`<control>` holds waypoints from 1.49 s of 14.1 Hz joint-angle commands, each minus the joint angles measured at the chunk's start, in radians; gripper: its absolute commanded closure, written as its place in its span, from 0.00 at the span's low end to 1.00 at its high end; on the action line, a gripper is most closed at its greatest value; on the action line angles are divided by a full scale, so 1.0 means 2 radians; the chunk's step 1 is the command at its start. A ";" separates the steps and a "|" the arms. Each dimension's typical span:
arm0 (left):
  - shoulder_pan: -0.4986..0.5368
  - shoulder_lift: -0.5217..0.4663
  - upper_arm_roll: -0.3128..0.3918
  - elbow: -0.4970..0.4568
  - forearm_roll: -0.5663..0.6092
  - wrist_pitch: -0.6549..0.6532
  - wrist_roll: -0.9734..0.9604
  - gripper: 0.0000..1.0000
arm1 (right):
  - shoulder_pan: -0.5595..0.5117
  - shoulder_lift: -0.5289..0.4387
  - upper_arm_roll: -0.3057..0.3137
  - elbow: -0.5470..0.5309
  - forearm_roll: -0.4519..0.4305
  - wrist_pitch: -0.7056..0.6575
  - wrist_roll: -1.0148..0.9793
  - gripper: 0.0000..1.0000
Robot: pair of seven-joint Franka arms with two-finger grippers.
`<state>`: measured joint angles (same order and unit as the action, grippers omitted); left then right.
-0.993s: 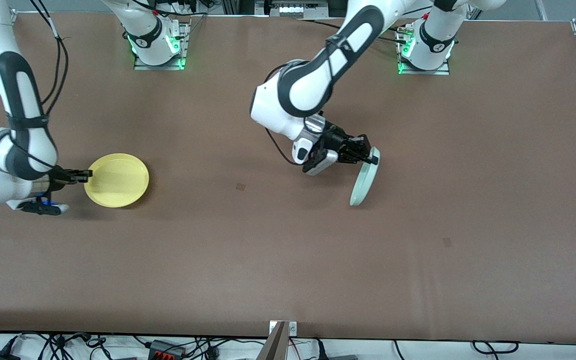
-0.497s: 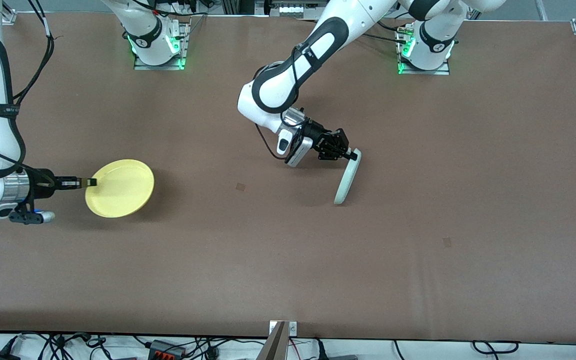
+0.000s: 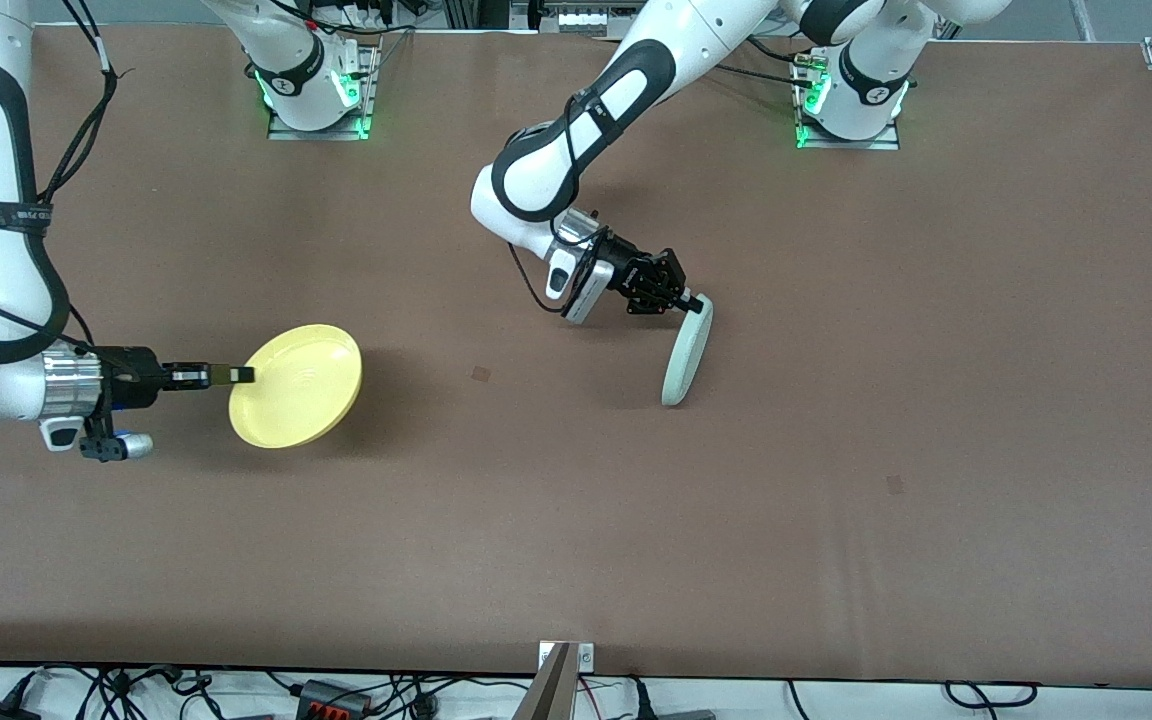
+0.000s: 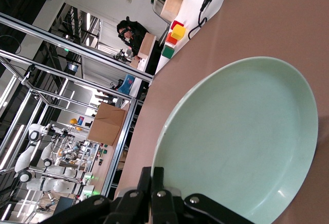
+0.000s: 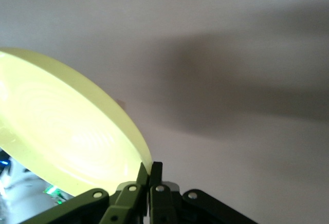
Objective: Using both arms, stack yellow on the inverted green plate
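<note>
The pale green plate stands almost on edge near the middle of the table, its lower rim at or just above the brown surface. My left gripper is shut on its upper rim. In the left wrist view the green plate takes up the right part of the picture, and the left gripper pinches its rim. Toward the right arm's end, the yellow plate hangs tilted above the table, with my right gripper shut on its rim. The right wrist view shows the yellow plate clamped in the right gripper.
Brown matting covers the whole table. Two small dark marks lie on it. A metal post and cables sit at the table edge nearest the front camera. Both arm bases stand along the farthest edge.
The right gripper lifted the yellow plate and carried it toward the table's middle, tilting it. The left gripper shifted toward the right arm's end, tipping the green plate more upright.
</note>
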<state>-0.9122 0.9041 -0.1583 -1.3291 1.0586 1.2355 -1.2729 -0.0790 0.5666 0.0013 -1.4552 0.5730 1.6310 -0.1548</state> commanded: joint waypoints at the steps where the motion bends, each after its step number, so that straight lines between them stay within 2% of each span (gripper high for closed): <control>1: -0.001 0.017 -0.004 0.021 0.002 0.019 -0.007 0.56 | 0.029 0.003 -0.002 0.017 0.016 -0.010 0.045 1.00; 2: 0.000 0.016 -0.004 0.022 0.002 0.023 -0.006 0.01 | 0.038 0.004 -0.002 0.018 0.016 -0.010 0.059 1.00; 4: 0.004 0.007 -0.007 0.023 -0.004 0.070 -0.010 0.00 | 0.049 0.004 -0.003 0.018 0.006 -0.009 0.074 1.00; 8: 0.005 0.002 -0.008 0.056 -0.085 0.111 -0.011 0.00 | 0.048 0.004 -0.003 0.015 -0.063 -0.010 0.067 1.00; 11: 0.011 0.003 -0.007 0.057 -0.121 0.145 -0.011 0.00 | 0.047 0.011 -0.003 0.014 -0.102 -0.010 0.053 1.00; 13: 0.013 0.001 -0.008 0.069 -0.170 0.172 -0.012 0.00 | 0.049 0.015 -0.003 0.015 -0.132 -0.009 0.041 1.00; 15: 0.025 0.002 -0.007 0.095 -0.221 0.182 -0.012 0.00 | 0.059 0.014 -0.003 0.017 -0.136 -0.007 0.041 1.00; 17: 0.031 0.001 -0.007 0.101 -0.247 0.197 -0.013 0.00 | 0.082 0.013 -0.003 0.018 -0.138 -0.005 0.044 1.00; 21: 0.062 -0.023 -0.008 0.099 -0.261 0.207 -0.005 0.00 | 0.117 0.017 -0.004 0.025 -0.141 0.011 0.047 1.00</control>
<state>-0.8286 0.8991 -0.1630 -1.1297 0.5646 1.6501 -1.2948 0.1250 0.5945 -0.0013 -1.4246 0.3075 1.6449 -0.0612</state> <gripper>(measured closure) 0.000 0.974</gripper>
